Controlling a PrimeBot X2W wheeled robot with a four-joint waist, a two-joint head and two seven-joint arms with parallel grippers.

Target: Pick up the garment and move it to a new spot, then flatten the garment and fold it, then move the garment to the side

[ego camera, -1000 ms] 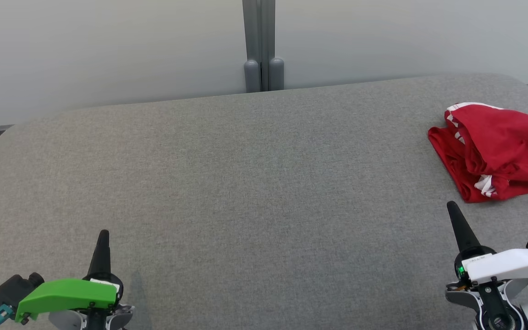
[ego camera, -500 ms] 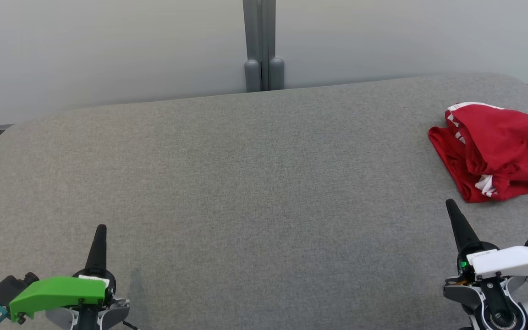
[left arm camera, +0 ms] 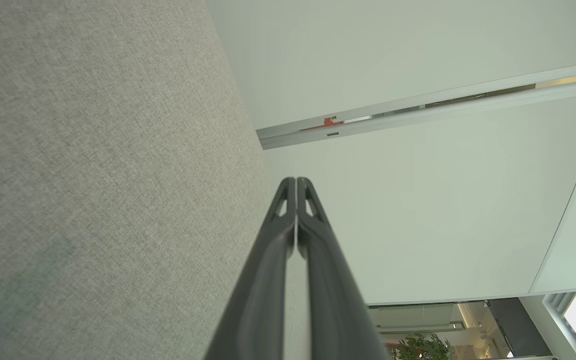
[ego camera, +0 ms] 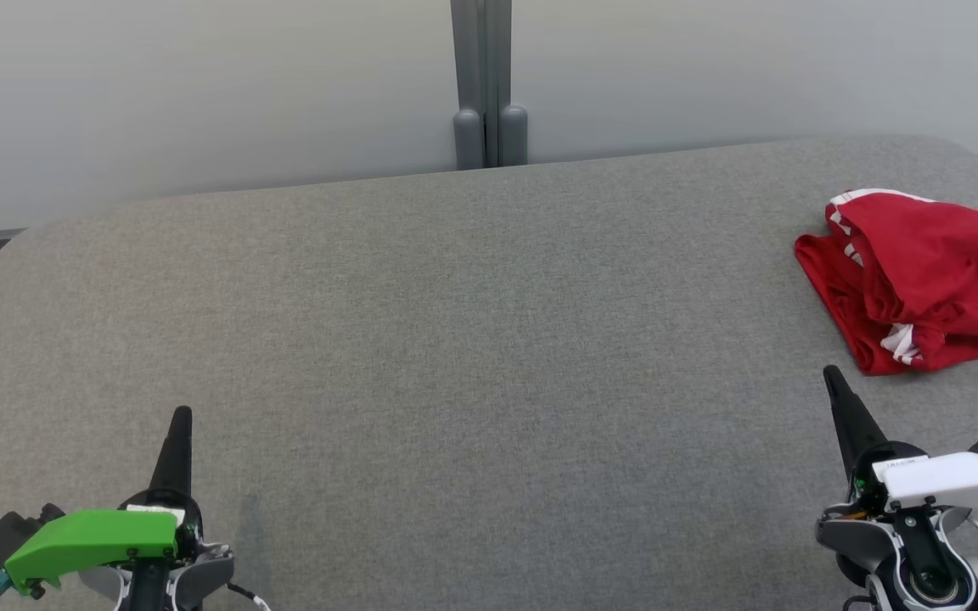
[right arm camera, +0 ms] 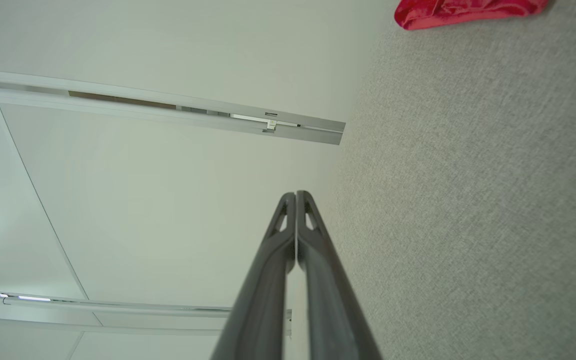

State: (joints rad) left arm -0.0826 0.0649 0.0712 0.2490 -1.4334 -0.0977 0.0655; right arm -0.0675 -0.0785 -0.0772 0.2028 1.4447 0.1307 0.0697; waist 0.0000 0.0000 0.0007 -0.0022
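Observation:
The garment (ego camera: 922, 276) is a red piece with white stripes, lying bunched and folded over at the far right of the grey table (ego camera: 472, 339); a strip of it (right arm camera: 468, 11) shows at the top of the right wrist view. My right gripper (ego camera: 831, 378) is shut and empty, its tip just short of the garment's near edge, not touching. In the right wrist view its two fingers (right arm camera: 296, 196) press together. My left gripper (ego camera: 181, 416) is shut and empty at the lower left, far from the garment, fingers closed together (left arm camera: 296, 181).
The padded grey table has rounded far corners, and its far edge meets a pale wall with a grey post (ego camera: 480, 85) at mid-back. The garment reaches toward the table's right edge.
Both grippers have crept slightly forward over the table, staying shut. The garment lies as before.

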